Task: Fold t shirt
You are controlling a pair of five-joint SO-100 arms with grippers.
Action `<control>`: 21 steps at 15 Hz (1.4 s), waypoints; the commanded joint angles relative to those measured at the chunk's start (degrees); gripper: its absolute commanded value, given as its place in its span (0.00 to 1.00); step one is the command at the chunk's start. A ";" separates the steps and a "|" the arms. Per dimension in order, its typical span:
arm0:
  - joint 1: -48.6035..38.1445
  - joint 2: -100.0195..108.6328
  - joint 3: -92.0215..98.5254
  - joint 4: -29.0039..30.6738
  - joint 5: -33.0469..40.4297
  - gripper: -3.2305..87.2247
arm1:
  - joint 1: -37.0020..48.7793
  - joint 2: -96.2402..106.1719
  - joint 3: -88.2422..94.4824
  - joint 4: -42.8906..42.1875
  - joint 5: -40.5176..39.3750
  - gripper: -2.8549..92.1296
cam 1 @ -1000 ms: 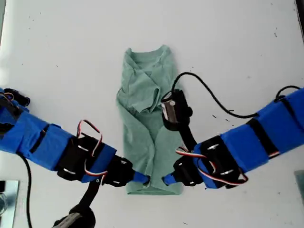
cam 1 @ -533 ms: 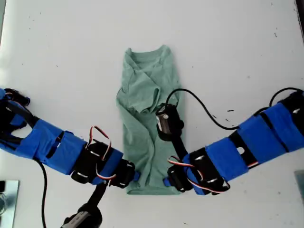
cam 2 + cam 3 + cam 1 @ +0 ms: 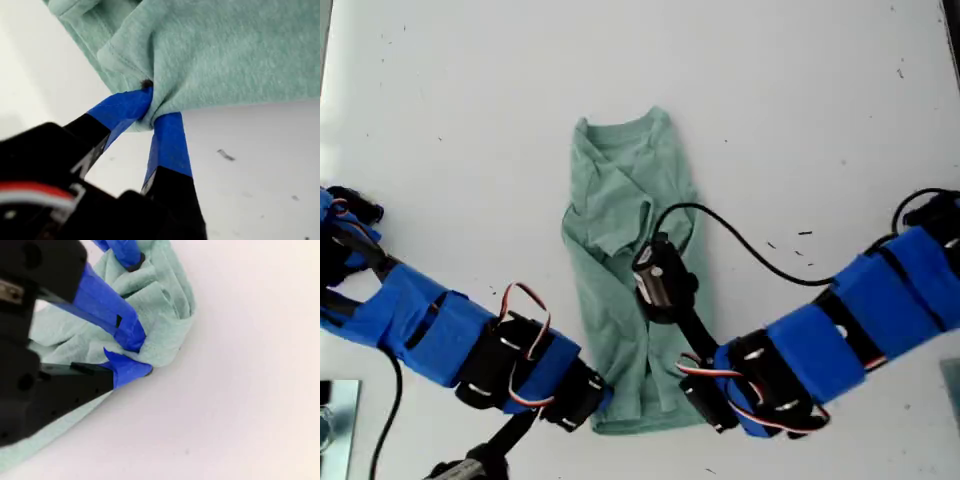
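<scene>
Small plain sage-green heathered cotton t-shirt [image 3: 620, 240] lies mid-way on the white surface [image 3: 820, 120], long axis 12–6 o'clock in the exterior view: collar at 12, hem at 6, sides already folded in so it reads as a narrow strip. My first tool [image 3: 150, 107] is clamped on one hem corner, blue-taped tips pinched together with a gather of cloth between them; bare surface shows just past the corner. My second tool [image 3: 137, 357] is closed on a bunched wad of several cloth layers at the t-shirt's edge, and another blue tip shows deeper in the cloth beyond it, probably the other tool. In the exterior view one blue-taped arm [image 3: 420, 320] reaches in from 10 o'clock and the other blue-taped arm [image 3: 860, 320] from 2 o'clock, both ending at the hem. The tips themselves are hidden under the arm bodies, so I can't say from the wrist views which arm is which. Reason for the grip, as I read it: a hold on both hem corners keeps the hem straight and all layers together, ready to carry it toward 12 o'clock and lay it on the collar for the half fold. Risks: a layer slipping out of the second tool's wad, or the black cable [image 3: 740, 235] lying across the cloth and dragging it.
</scene>
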 commanded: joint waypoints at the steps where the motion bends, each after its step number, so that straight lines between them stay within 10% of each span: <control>1: 3.43 7.91 -2.81 -2.20 1.14 0.03 | -2.99 9.32 -2.81 0.70 0.44 0.06; 8: 0.79 17.67 -0.09 -1.05 1.85 0.03 | 3.96 18.98 0.97 -1.76 -8.61 0.06; 16: -23.99 36.74 9.67 10.11 11.16 0.04 | 34.19 31.82 5.80 0.18 -28.83 0.10; 18: -28.12 38.50 12.74 10.11 11.95 0.28 | 37.79 31.38 6.24 -1.76 -32.26 0.25; 21: -36.39 49.66 32.34 9.05 7.21 0.38 | 43.33 32.78 6.94 6.15 -27.51 0.24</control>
